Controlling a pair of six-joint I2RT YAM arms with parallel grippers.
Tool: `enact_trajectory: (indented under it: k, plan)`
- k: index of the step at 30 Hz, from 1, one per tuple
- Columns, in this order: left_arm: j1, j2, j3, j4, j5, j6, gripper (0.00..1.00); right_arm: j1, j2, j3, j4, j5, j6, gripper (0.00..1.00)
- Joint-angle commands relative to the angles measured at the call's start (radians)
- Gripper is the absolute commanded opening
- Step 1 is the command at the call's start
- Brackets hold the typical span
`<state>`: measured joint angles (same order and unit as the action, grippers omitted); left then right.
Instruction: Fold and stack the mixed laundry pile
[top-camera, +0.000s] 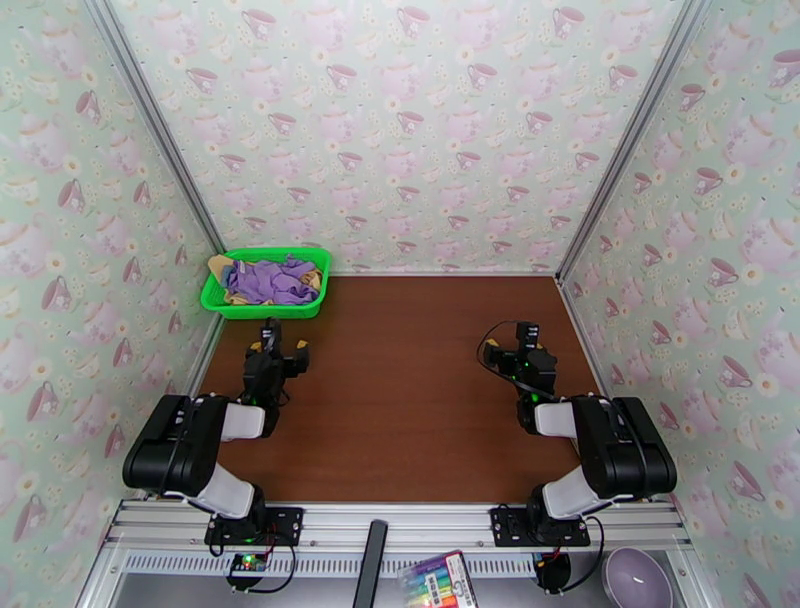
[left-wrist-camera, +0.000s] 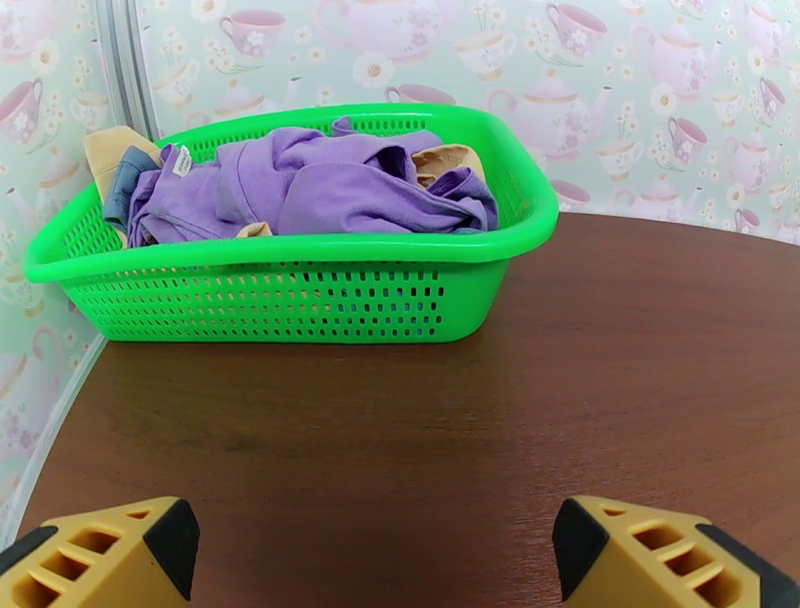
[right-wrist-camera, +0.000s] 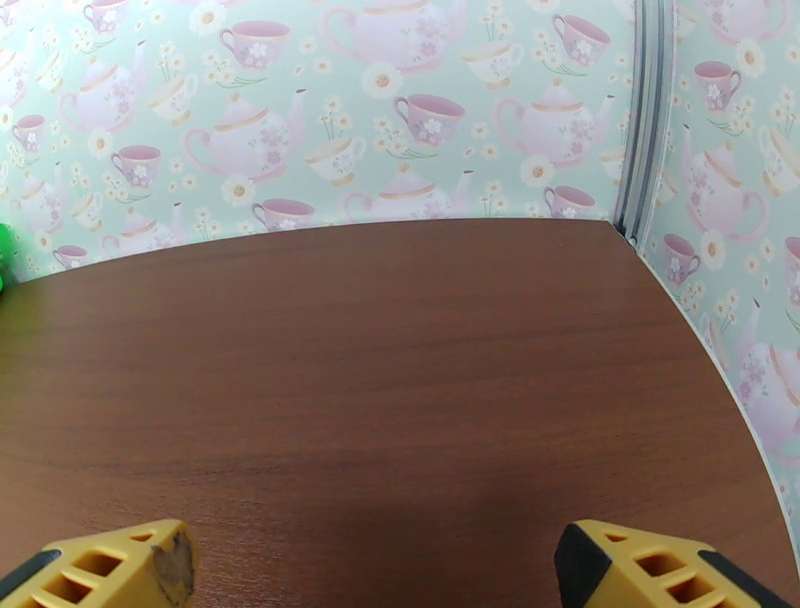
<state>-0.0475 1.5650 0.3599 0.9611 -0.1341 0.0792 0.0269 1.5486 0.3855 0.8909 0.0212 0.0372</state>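
Here, the left tool (left-wrist-camera: 375, 548) is wide open and holds nothing. Its yellow fingers (left-wrist-camera: 110, 560) stand far apart over the brown table (left-wrist-camera: 520, 420), just in front of the green basket (left-wrist-camera: 300, 300). The right tool (right-wrist-camera: 375, 560) is wide open and empty too, well apart from the basket. The laundry pile (left-wrist-camera: 290, 180) lies inside the basket. A purple shirt (left-wrist-camera: 350, 190) is on top. Tan cloth (left-wrist-camera: 108, 155) and a bit of blue cloth (left-wrist-camera: 128, 185) poke out at the basket's left end. The purple shirt has a small white tag (left-wrist-camera: 181, 160), with words too small to read. Far from the basket, past the arms, lies a colourful pack (top-camera: 437, 580); its writing is too tiny to read.
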Motion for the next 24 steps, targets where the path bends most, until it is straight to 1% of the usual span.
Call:
enact_trajectory:
  k: [1,2,3,4,5,6,7,9,10,13,15,17,19,21,22,24]
  plan:
    - [-0.015,-0.02,-0.011,0.006,-0.033,0.002,1.0,0.001,-0.023,0.007,0.0,-0.003,-0.01,1.0]
    - [-0.04,-0.05,-0.028,0.02,-0.089,0.019,1.0,0.002,-0.068,0.007,-0.029,-0.018,-0.015,1.0]
    - [-0.071,-0.094,-0.037,0.011,-0.153,0.035,1.0,0.002,-0.132,0.02,-0.117,-0.036,-0.015,1.0]
    - [-0.112,-0.16,-0.036,-0.036,-0.232,0.058,1.0,0.002,-0.211,0.057,-0.268,-0.062,-0.01,1.0]
    - [-0.158,-0.233,-0.012,-0.131,-0.318,0.069,1.0,0.002,-0.281,0.115,-0.427,-0.071,0.009,1.0]
    - [-0.192,-0.32,0.044,-0.313,-0.393,0.038,1.0,0.002,-0.343,0.177,-0.594,-0.076,0.041,1.0]
    - [-0.202,-0.393,0.129,-0.55,-0.409,-0.045,1.0,0.004,-0.395,0.236,-0.734,-0.09,0.074,1.0]
    - [-0.184,-0.456,0.281,-0.906,-0.408,-0.228,1.0,0.008,-0.454,0.316,-0.923,-0.123,0.119,1.0]
    - [-0.174,-0.461,0.353,-1.018,-0.377,-0.283,0.99,0.011,-0.476,0.354,-1.0,-0.13,0.139,1.0]
    - [-0.131,-0.414,0.568,-1.273,-0.274,-0.356,0.98,0.02,-0.495,0.438,-1.159,-0.122,0.174,1.0]
    - [-0.092,-0.352,0.711,-1.381,-0.186,-0.383,1.0,0.022,-0.48,0.485,-1.242,-0.107,0.185,1.0]
    - [-0.041,-0.269,0.829,-1.451,-0.081,-0.404,1.0,0.024,-0.446,0.537,-1.321,-0.103,0.188,0.96]
    - [0.019,-0.143,0.973,-1.54,0.048,-0.407,1.0,0.027,-0.403,0.589,-1.386,-0.116,0.189,0.95]
    - [0.059,0.008,1.135,-1.648,0.138,-0.385,1.0,0.031,-0.37,0.619,-1.413,-0.136,0.191,0.97]
    - [0.074,0.087,1.211,-1.709,0.165,-0.375,0.97,0.034,-0.353,0.631,-1.421,-0.144,0.193,0.98]
    - [0.1,0.254,1.387,-1.817,0.228,-0.353,0.87,0.043,-0.331,0.644,-1.424,-0.153,0.193,0.98]
